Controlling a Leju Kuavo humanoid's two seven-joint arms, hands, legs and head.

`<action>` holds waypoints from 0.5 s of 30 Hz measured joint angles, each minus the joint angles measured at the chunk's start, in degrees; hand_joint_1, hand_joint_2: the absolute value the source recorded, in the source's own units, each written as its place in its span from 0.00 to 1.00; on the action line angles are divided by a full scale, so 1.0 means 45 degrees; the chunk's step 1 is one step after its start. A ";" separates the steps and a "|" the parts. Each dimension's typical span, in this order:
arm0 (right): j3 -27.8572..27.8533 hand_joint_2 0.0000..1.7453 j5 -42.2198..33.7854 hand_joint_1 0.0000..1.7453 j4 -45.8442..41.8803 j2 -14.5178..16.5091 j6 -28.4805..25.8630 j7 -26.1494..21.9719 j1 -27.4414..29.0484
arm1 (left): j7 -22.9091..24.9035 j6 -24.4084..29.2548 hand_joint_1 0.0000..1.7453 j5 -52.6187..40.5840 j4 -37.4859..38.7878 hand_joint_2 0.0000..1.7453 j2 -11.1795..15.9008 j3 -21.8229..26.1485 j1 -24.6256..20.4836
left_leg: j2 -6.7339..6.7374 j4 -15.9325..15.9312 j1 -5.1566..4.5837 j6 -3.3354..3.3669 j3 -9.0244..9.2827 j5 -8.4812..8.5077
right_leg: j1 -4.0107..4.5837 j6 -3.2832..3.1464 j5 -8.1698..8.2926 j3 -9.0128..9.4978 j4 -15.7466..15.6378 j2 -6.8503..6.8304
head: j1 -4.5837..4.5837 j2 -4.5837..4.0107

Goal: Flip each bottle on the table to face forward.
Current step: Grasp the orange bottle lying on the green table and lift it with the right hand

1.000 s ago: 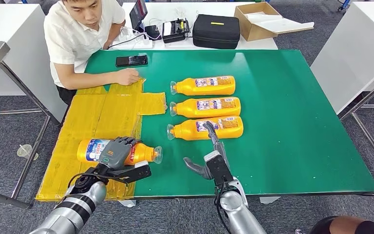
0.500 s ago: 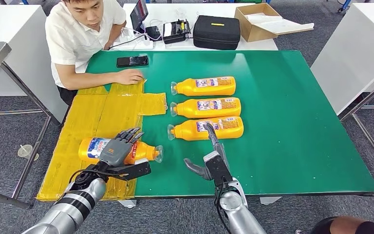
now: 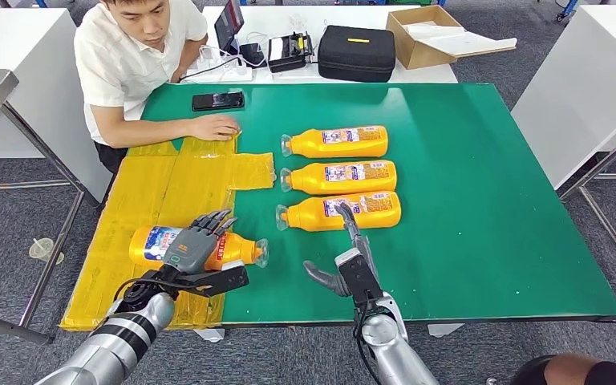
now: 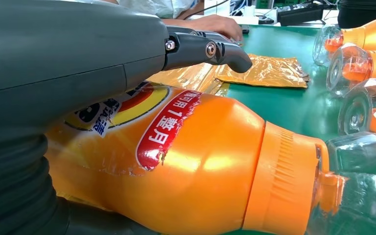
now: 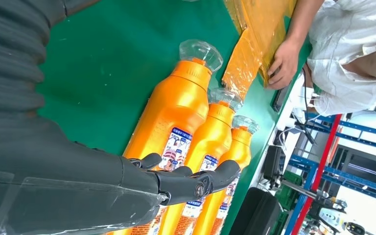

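Three bottles (image 3: 337,177) lie in a row mid-table, apparently done, while the fourth bottle (image 3: 196,249) lies on the yellow sheet (image 3: 152,192) beneath the spread left hand (image 3: 190,247); the right hand (image 3: 345,261) hovers open.

4 orange bottles (image 3: 338,141) (image 3: 341,176) (image 3: 343,212) (image 3: 196,247), 1 phone (image 3: 217,100), 1 black case (image 3: 357,51), 1 cardboard box (image 3: 433,34), 1 person (image 3: 132,60).

The right half of the green table (image 3: 489,200) is bare and open to a hand. Three orange bottles (image 3: 339,176) lie side by side mid-table, touching or nearly so, leaving no gap between them. At the far left edge, a person's hand (image 3: 212,126) and a phone (image 3: 217,100) occupy the surface beside the yellow sheets (image 3: 168,184).
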 joint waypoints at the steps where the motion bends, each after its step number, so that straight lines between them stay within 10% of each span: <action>1: 0.0000 1.00 0.0002 0.00 0.0002 0.0000 -0.0006 0.0000 0.0000 | -0.0023 -0.0111 0.00 0.0039 0.0000 1.00 0.0001 0.0001 -0.0020 | 0.0000 0.0000 0.0000 0.0000 0.0000 0.0000 | 0.0000 0.0000 0.0000 0.0000 0.0000 0.0000 | 0.0000 0.0000; 15: 0.0006 1.00 0.0210 0.00 0.0567 -0.0018 -0.0174 -0.0429 -0.0392 | -0.1991 -0.7170 0.00 0.3856 -0.0657 1.00 0.1339 -0.0176 -0.0723 | -0.0018 -0.0013 0.0002 -0.0008 0.0063 0.0007 | 0.0001 -0.0006 -0.0005 0.0082 0.0001 -0.0018 | 0.0001 0.0000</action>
